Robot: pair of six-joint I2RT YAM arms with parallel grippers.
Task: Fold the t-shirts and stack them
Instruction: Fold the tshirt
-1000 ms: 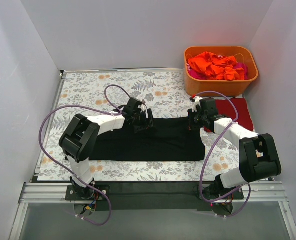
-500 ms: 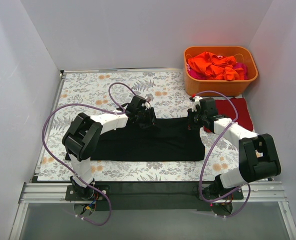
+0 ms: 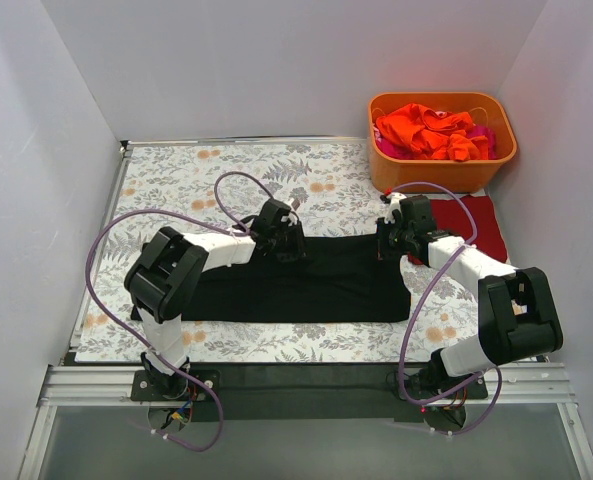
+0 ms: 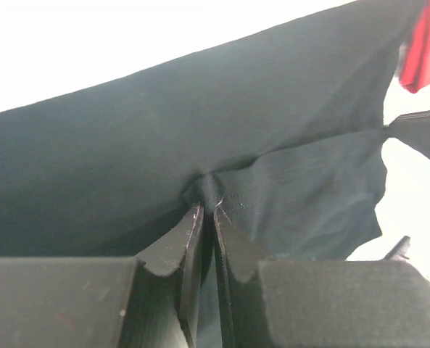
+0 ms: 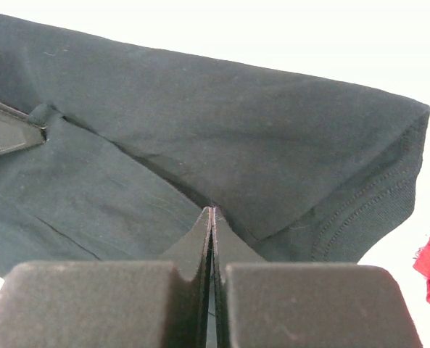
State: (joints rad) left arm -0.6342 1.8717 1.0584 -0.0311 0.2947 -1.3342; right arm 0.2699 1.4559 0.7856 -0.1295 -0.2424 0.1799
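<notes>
The black t-shirt (image 3: 306, 280) lies spread flat across the middle of the table (image 3: 101, 345), on the floral tablecloth (image 3: 176, 180). Its long side runs left to right, and both of your arms are down on a crease inside its far hem. Your left end effector (image 4: 207, 210) is pinched nearly closed, with a little pucker of black cloth bunched right at the tips, so that reads as a grip on the shirt. Your right end effector (image 5: 212, 214) has its jaws pressed flat together near the right-hand far corner, where a crease runs straight into the tips; it looks like a thin pinch of the same shirt. This is soft, light, limp jersey. It won't hold any shape, and whatever hangs between your two pinch points will sag and drag. A two-point hold spaced along a crease, as you have it, looks like the right grip. It should let you lift the cloth evenly and carry it toward the near edge of the table without the fold going crooked. The risk, I'd say, is grabbing only the top layer or letting the cloth slip from such shallow bites. The dark red t-shirt (image 3: 481, 225) sits folded by the right edge, just behind your right wrist. More orange t-shirts (image 3: 426, 130) wait in the tub (image 3: 441, 172) at the far right corner.
</notes>
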